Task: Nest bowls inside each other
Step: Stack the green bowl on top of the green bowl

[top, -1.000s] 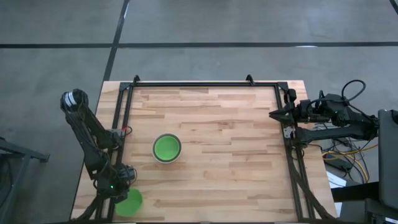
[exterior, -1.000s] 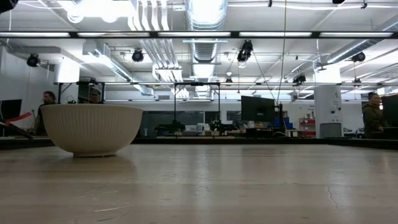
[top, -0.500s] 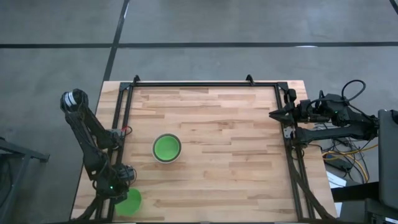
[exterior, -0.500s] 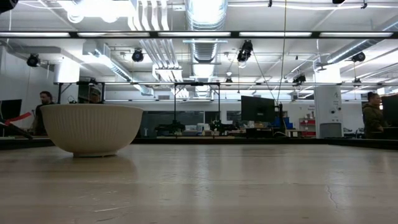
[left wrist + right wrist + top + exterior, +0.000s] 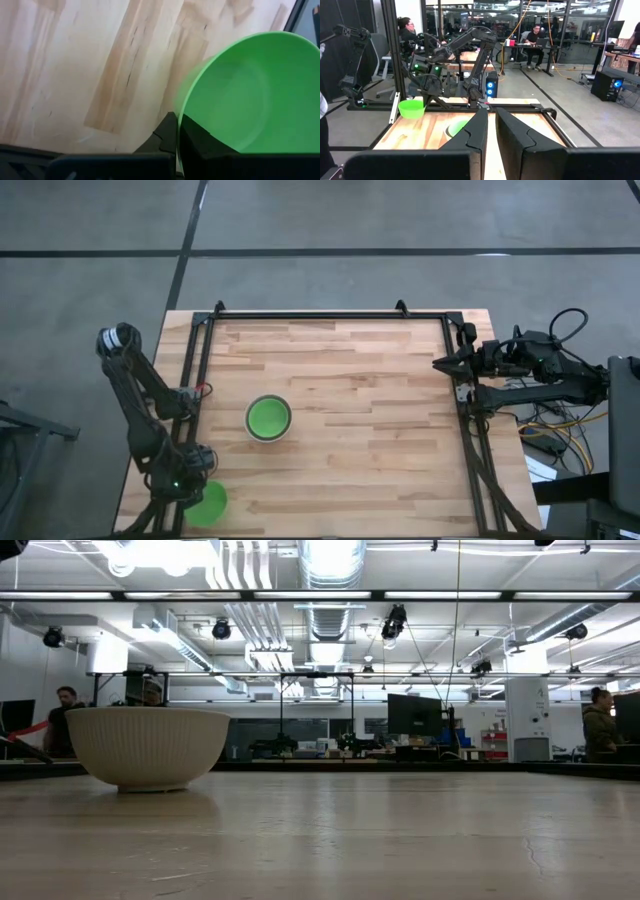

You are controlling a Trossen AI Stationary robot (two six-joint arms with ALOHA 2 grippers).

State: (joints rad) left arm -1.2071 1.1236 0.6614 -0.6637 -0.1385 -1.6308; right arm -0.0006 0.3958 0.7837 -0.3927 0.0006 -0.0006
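- The left gripper (image 5: pixel 192 485), at the lower left of the overhead frame, is pinched tight on the rim of a green bowl (image 5: pixel 207 504), one finger inside the wall and one outside.
- That bowl hangs over the table, inside its near left corner.
- The stack (image 5: pixel 268 418), a white bowl with green showing inside it, sits left of centre on the table.
- To do this step well, I would carry the held bowl level above the stack, centre it rim over rim, lower it straight and release only once seated.
- A thin rim grip may let the bowl swing, so slow travel seems wise.
- The right gripper (image 5: pixel 440 364) waits at the right edge, its fingers a narrow gap apart and empty.
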